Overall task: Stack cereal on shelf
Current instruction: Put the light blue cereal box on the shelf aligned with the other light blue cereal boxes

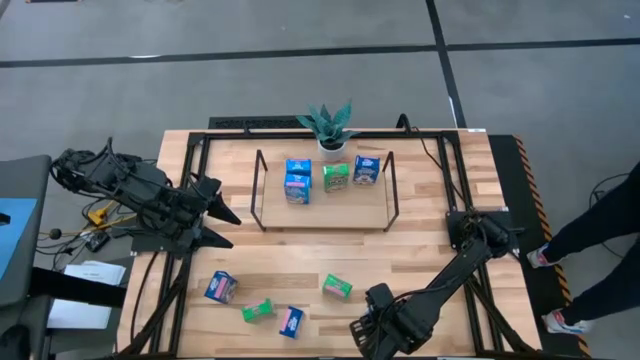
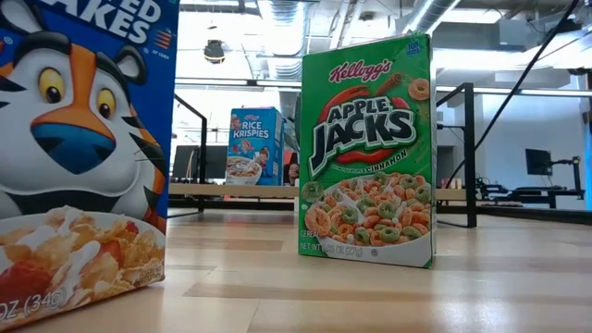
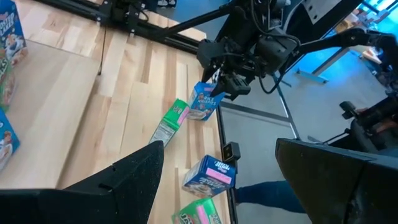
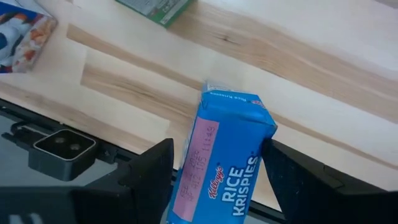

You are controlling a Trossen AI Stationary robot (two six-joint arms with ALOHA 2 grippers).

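Claws first: the right claw sits at the near edge of the counter, right of the middle, with its two dark fingers clamped on either side of a blue box marked Rice Krispies. From the left wrist view that box hangs in the grip over the counter's edge. Just left of it four loose boxes lie on the near part of the counter: a green one nearest the claw, then a blue one, a green one and a blue one farthest left. In the low view two of these stand upright, a green Apple Jacks box and a blue Frosted Flakes box. The left claw hovers at the left side of the counter with its fingers spread wide and nothing between them. The shelf stands in the far middle and carries four boxes: two blue ones touching at its left, a green one in the middle and a blue one to the right. A potted plant stands just beyond the shelf.
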